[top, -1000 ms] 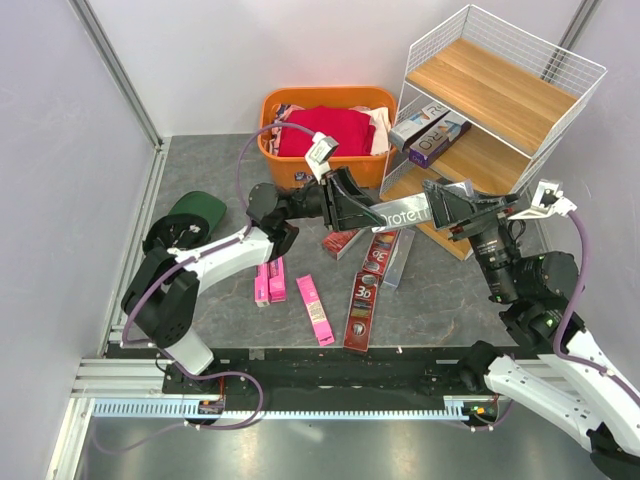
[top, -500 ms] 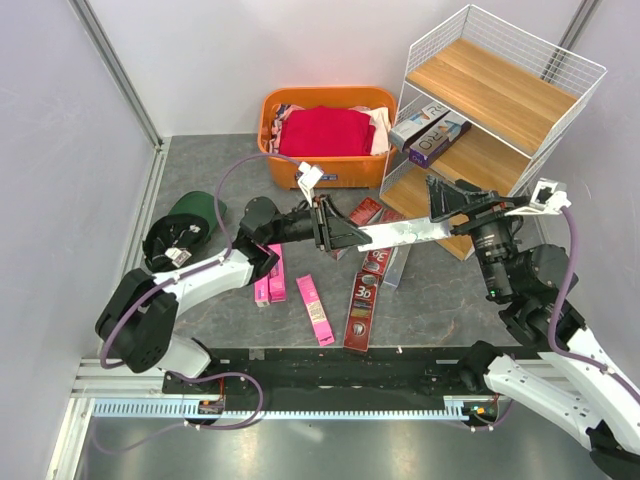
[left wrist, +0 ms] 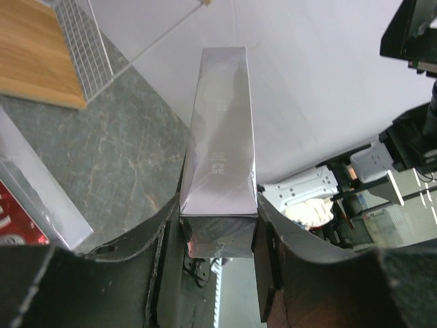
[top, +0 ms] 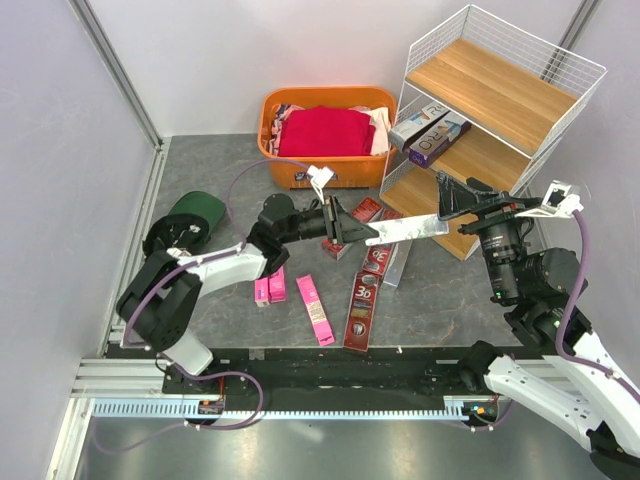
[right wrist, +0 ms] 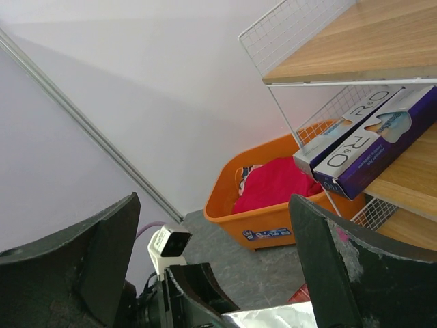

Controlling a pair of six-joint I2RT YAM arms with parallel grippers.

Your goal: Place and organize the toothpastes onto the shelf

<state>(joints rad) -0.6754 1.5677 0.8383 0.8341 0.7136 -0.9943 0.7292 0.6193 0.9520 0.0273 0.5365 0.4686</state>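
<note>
The left hand (left wrist: 218,220) is clenched on one end of a silver toothpaste box (left wrist: 220,137), a finger pressed to each long side. The box reaches out level toward the right of the top view, above the surface (top: 450,290). Its far end lies low in the gap of the right hand (top: 445,198), whose fingers are spread wide and grasp nothing. Whether they touch the box I cannot tell. It looks like a hand-over in mid-air, already taken up by the left hand. On the shelf (top: 500,95) at upper right, two boxes (top: 430,130), one silver-white and one purple, lie side by side on the middle board. The top board is bare, and the lowest is partly hidden behind the right arm. Pink boxes (top: 270,282), dark red boxes (top: 362,305) and another silver one (top: 398,262) lie loose at centre, so most of the work is left. The middle board has free wood below and right of the pair. The long box must clear the wire front rim, and the orange basket (top: 325,165) crowds the shelf's left side.
</note>
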